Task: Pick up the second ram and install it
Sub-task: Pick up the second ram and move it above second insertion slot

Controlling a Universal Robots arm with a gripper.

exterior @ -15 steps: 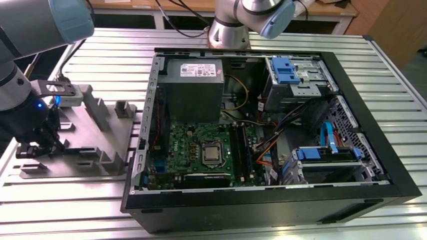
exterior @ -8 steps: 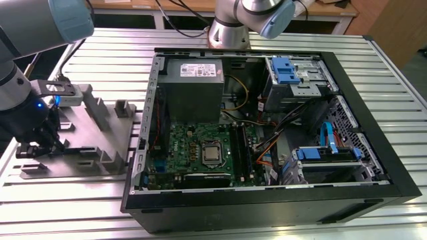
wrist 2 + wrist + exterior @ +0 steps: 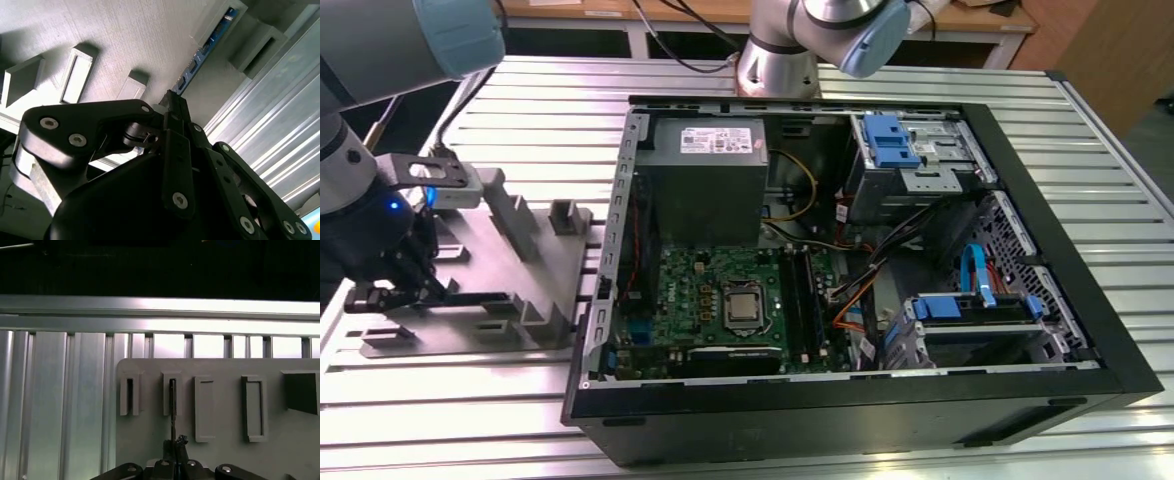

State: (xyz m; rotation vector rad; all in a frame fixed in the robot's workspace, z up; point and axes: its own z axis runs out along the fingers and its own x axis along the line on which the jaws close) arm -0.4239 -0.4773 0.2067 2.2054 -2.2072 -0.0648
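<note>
One entry, for the second ram (image 3: 212,42). Found standing on its long edge in a narrow slot of the grey fixture plate (image 3: 440,340), blue-green in the second wrist view. Placed the plate near the bench (image 3: 534,100) edge at the exterior view's left. Found the pincer (image 3: 175,102) drawn in narrow about the stick's near end, to all appearance clamped on its two flat faces, with nothing else held. Judged the stick light, thin and stiff along its length, yet brittle under bending or twisting. Judged the smooth faces liable to slip, the chips best left untouched. Rated the soundest hold as across both flat faces, away from the contact edge. Noted a ribbed metal bench, hard and grooved, unkind to a dropped board. Noted other holders (image 3: 252,407) on the plate apart from the occupied slot, with free space alongside. Noted an open computer case (image 3: 854,400) just beside the plate, toward the bench's middle, green motherboard (image 3: 680,290) inside among cables (image 3: 907,240); judged quarters there tight.
</note>
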